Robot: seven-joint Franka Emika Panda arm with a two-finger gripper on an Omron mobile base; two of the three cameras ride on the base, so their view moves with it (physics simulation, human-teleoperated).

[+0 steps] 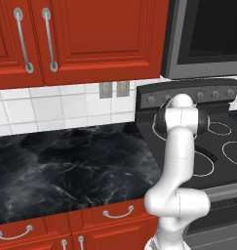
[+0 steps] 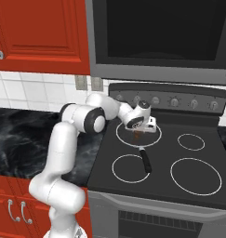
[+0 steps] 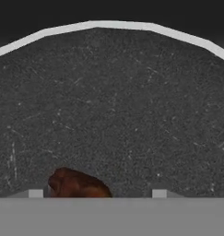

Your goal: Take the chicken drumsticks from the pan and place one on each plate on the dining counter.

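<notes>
Gripper sits low over the pan on the stove's far-left burner; a drumstick lies between the fingertips, just beside the left one; the pan floor stretches bare ahead to its pale rim; the pan handle juts toward the near side; the knob panel rises just behind; 2 right burners lie flat; the black worktop runs open to the left.
</notes>
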